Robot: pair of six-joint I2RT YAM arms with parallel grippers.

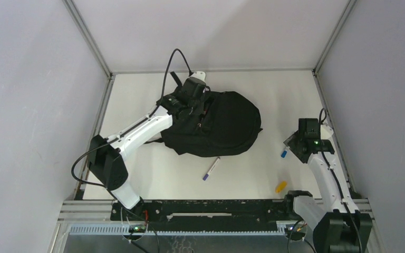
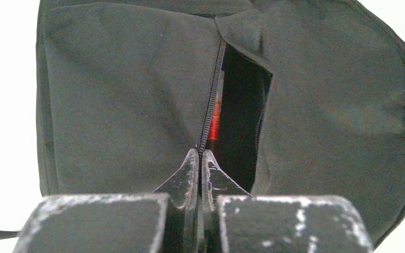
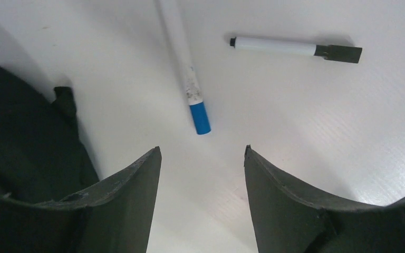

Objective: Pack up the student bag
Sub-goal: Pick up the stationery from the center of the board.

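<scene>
The student bag [image 1: 227, 124] lies on the table [image 1: 279, 100] toward 12 o'clock — its zip [image 2: 211, 95] parted. Left gripper [image 2: 200, 154] pressed together at the zip; right gripper [image 3: 203, 153] spread, a blue-capped marker [image 3: 189, 79] at its 12 o'clock.

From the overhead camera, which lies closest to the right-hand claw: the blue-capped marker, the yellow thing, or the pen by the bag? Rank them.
From the right gripper:
1. Blue-capped marker, right beside it, on the bag's side.
2. Yellow thing, nearer the table's front edge.
3. Pen, mid-table, just in front of the bag.
</scene>
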